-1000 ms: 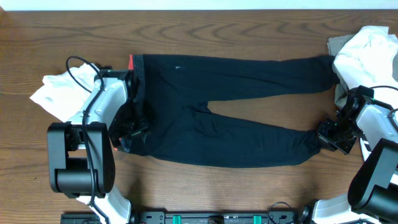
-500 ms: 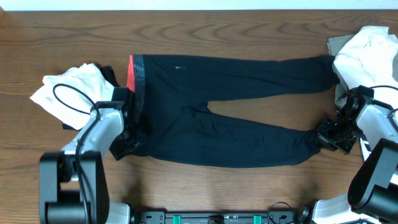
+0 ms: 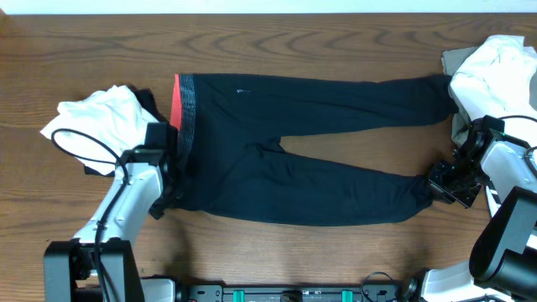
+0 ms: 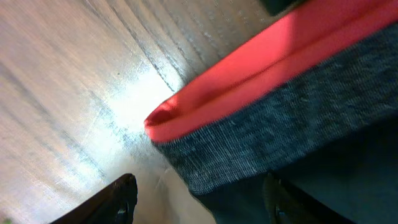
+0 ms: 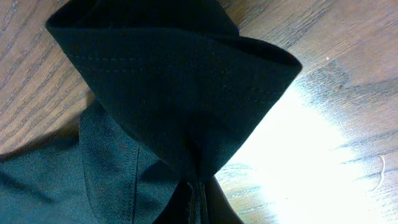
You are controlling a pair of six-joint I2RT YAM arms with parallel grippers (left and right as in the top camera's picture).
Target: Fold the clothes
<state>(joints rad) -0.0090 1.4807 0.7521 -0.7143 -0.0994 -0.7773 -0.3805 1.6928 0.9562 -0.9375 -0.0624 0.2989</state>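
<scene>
Fingers of the right gripper (image 3: 442, 182) are closed tight on the cuff (image 5: 180, 93) of the black pants (image 3: 319, 168), on the leg nearer to the robot. The pants lie flat and spread out on the table (image 3: 336, 42), with the red-and-grey waistband (image 4: 261, 106) at their left end. At the near corner of that waistband the left gripper (image 4: 202, 199) stands with jaws apart, a crumpled white garment (image 3: 92, 126) lies just left of the waistband, and a white heap (image 3: 495, 75) touches the far leg's end.
</scene>
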